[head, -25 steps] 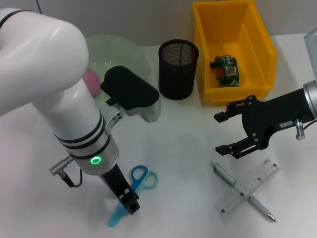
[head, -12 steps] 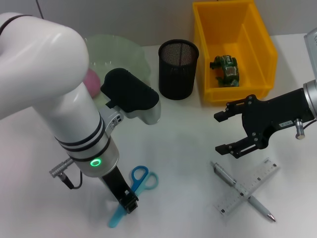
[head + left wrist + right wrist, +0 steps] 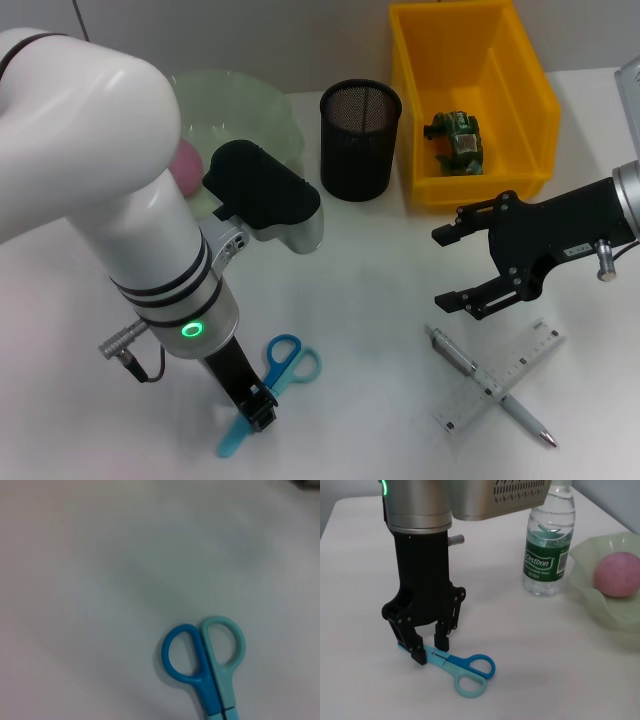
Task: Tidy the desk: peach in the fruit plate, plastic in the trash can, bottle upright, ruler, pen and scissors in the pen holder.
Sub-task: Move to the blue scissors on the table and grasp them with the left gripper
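Right wrist view: L gripper (image 3: 429, 649) fingers spread astride scissors (image 3: 462, 670) blades; close squarely, lift level. R gripper (image 3: 455, 268) spread, idle.

From the head camera I see my left hand (image 3: 255, 408) low over the blue scissors (image 3: 272, 385), its fingers down at the blades near the desk's (image 3: 370, 270) front edge. My right hand (image 3: 450, 268) hovers with fingers spread above the pen (image 3: 488, 383), which lies crossed with the ruler (image 3: 500, 374). A black mesh pen holder (image 3: 360, 139) stands beside a yellow bin (image 3: 470, 100) holding green plastic (image 3: 455, 140). The peach (image 3: 185, 163) sits in the pale green plate (image 3: 240, 105), partly hidden by my arm.
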Robot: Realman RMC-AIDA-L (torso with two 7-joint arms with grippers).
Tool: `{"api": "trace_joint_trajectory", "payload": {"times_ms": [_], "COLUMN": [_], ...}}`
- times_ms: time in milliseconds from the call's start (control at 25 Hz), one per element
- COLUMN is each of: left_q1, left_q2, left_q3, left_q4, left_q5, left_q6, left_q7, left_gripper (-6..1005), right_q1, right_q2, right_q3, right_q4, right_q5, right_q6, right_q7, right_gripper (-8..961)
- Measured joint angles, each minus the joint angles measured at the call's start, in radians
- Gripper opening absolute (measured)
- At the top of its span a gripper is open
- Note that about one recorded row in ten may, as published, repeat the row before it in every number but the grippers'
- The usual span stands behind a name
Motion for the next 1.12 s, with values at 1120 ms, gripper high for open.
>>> {"api": "trace_joint_trajectory", "payload": {"times_ms": [1120], "left_q1": [-0.001], "left_q2": [0.000], "left_q3": [-0.003], "left_q4": [0.005], "left_q5": [0.001], "left_q6": [0.012], "left_q7": [0.008], "left_gripper": [239], "right_q1": [0.000], "right_q2": [0.003], "right_q3": [0.000], "right_q4": [-0.007], "right_q5": [0.000], "right_q6": [-0.004], "right_q7": [0.007], "right_gripper": [817]}}
